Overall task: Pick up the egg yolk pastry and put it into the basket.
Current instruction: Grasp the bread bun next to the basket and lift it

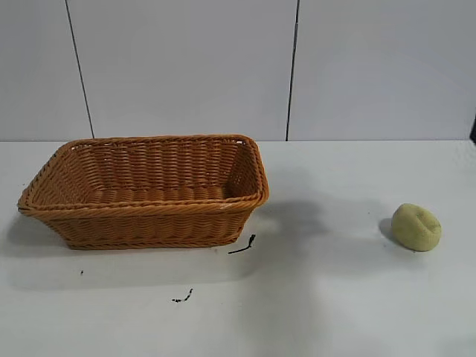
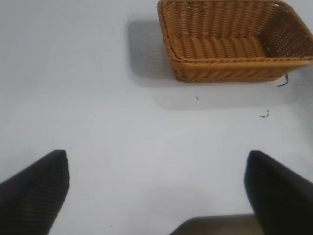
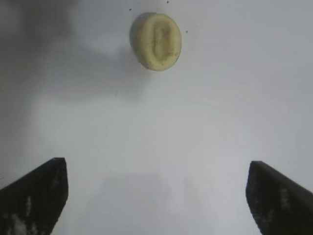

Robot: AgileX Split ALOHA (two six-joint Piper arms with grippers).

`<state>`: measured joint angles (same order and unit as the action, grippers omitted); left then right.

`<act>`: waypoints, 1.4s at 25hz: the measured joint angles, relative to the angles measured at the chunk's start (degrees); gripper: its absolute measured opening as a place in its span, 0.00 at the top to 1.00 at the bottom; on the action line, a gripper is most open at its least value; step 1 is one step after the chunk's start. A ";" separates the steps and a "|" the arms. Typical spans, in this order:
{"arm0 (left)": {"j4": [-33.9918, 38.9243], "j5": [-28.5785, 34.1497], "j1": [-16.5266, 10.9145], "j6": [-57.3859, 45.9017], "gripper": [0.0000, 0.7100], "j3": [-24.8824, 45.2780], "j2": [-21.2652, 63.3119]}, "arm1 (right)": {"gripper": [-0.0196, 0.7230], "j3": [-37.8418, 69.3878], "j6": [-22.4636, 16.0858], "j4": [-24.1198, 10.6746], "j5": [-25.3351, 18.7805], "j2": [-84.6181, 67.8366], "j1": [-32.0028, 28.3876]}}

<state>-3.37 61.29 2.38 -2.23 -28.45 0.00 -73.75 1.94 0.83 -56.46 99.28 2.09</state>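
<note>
The egg yolk pastry [image 1: 416,227], a small pale yellow-green bun with a crease on top, lies on the white table at the right. The orange-brown wicker basket [image 1: 149,212] stands at the left and holds nothing that I can see. Only a small dark bit of my right arm shows in the exterior view, at the right edge. My right gripper [image 3: 156,169] is open above bare table, with the pastry [image 3: 156,41] some way ahead of its fingers. My left gripper [image 2: 156,161] is open and empty above bare table, with the basket [image 2: 230,66] farther off.
Small black marks lie on the table just in front of the basket [image 1: 242,246] and nearer the front [image 1: 183,297]. A white panelled wall stands behind the table. The table's brown edge [image 2: 215,226] shows in the left wrist view.
</note>
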 joint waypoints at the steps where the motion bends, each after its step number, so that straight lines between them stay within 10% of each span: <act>1: 0.00 0.00 0.00 0.00 0.02 0.00 0.00 | 0.05 -1.08 0.05 0.00 0.06 1.58 0.44; 35: 0.00 0.00 0.00 0.00 0.02 0.00 0.00 | 0.19 -2.44 -1.50 -1.37 9.36 21.67 2.33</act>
<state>-3.37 61.29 2.38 -2.23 -28.45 0.00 -76.19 0.45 -0.54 -47.10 120.95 4.42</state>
